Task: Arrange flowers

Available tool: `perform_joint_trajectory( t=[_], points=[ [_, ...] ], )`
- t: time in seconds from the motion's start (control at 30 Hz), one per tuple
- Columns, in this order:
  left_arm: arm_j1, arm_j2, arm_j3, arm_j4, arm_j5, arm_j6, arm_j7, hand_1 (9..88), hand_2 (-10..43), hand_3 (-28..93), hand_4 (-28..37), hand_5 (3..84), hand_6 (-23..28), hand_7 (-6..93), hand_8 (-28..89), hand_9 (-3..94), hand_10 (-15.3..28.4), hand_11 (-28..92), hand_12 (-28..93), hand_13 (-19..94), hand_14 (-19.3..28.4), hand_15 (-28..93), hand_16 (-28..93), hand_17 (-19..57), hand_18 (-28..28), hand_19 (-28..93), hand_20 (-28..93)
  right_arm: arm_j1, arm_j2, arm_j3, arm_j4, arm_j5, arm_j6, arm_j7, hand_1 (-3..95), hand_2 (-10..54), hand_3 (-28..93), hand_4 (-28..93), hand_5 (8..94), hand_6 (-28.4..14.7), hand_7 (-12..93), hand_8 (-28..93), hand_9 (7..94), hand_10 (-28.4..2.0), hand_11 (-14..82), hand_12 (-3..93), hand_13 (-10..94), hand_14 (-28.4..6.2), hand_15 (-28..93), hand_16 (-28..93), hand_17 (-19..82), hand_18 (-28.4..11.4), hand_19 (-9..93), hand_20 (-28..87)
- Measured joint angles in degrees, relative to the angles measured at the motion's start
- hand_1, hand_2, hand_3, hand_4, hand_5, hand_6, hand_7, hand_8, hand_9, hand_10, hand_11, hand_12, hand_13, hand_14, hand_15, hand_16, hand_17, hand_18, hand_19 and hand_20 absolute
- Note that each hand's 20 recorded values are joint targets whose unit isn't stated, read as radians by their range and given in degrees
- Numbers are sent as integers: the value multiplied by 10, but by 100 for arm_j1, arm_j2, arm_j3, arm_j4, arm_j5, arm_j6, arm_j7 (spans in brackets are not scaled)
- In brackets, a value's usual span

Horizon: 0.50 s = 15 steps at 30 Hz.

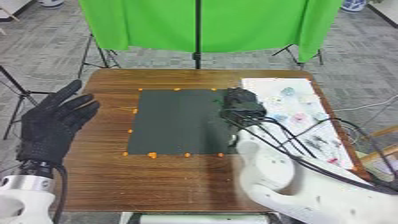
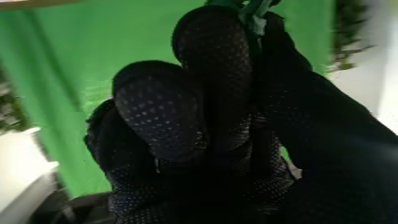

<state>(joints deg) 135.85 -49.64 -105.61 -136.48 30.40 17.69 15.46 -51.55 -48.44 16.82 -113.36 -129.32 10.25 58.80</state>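
Head view: over the right edge of the dark mat (image 1: pixel 173 125), the right hand (image 1: pixel 242 102) pinches a green stem (image 2: pixel 258 11); left of the mat, the left hand (image 1: pixel 53 122) has relaxed fingers. Gripped only by fingertips, the stem could twist or slip. It looks slim, paler in places.

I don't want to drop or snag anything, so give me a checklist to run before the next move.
1. Right hand holding something: ok, fingers pinch a green stem-like piece.
2. Bloom on that piece intact: cannot tell.
3. Left hand off the dark mat: ok, open at the table's left edge.
4. More flowers on the white sheet: ok, several lie there.
5. Cables clear of the flowers: cannot tell.
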Motion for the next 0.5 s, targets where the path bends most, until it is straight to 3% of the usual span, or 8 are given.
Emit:
perform_joint_trajectory(
  t=[0.2, 0.33, 0.5],
  points=[
    [-344, 93, 41, 36, -2, -111, -95, 214, 72, 781, -265, 358, 94, 150, -98, 335, 211, 280, 118, 243, 278, 494, -86, -77, 262, 614, 124, 708, -878, -496, 513, 778, -100, -148, 537, -95, 715, -251, 878, -33, 241, 151, 934, -111, 366, 212, 853, -83, 653, 199, 525, -217, 932, 389],
    [-480, 195, 41, 51, -64, -199, -1, 214, 72, 782, -265, 358, 94, 150, -98, 335, 211, 282, 118, 244, 278, 495, -87, -77, 262, 614, 124, 997, -1345, -659, 852, 1097, -116, -190, 535, -95, 717, -251, 877, -33, 243, 149, 932, -110, 368, 212, 851, -83, 655, 199, 525, -217, 932, 391],
    [-695, 345, 103, 152, -122, -298, 66, 214, 72, 781, -265, 358, 94, 150, -98, 335, 212, 281, 118, 244, 278, 494, -87, -77, 263, 615, 125, 1591, -1771, -1408, 1207, 1494, 72, -115, 530, -95, 721, -254, 875, -31, 249, 148, 931, -107, 373, 211, 850, -83, 657, 198, 525, -217, 932, 393]
  ],
)
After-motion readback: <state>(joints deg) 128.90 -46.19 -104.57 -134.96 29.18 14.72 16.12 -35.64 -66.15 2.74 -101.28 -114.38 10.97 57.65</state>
